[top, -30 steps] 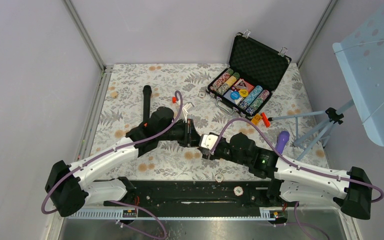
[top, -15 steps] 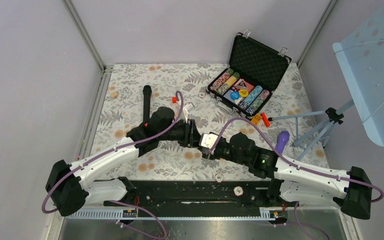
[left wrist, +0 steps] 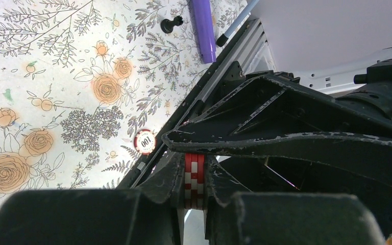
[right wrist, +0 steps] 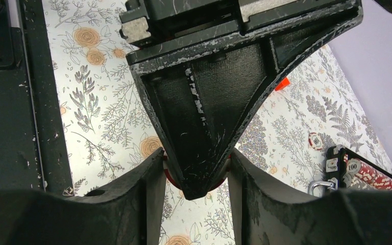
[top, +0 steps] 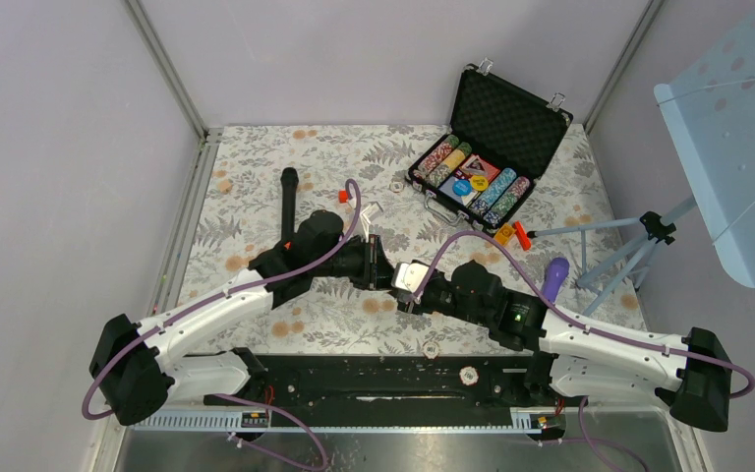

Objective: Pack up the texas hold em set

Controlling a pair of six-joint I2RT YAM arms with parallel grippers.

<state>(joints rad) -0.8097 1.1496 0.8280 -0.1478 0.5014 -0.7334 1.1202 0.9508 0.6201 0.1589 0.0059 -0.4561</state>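
Chips (left wrist: 194, 178), small red/white stack, pinched face-to-face in L gripper (top: 389, 271) mid-table; R gripper (top: 406, 285) fingers straddle it, can't tell if gripping. Case (top: 507, 123) open, far right. Chips prob. hard, slick, light; stack shears, so squeeze flat faces squarely.

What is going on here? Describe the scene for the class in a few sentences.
Two robot arms are packing up a poker set. They meet tip to tip at mid-table. The left gripper has its jaws shut on a small stack of red-and-white chips. The right gripper has its jaws either side of that tip; whether they grip is unclear. The black case stands open at the far right. A loose chip lies near the arm bases.
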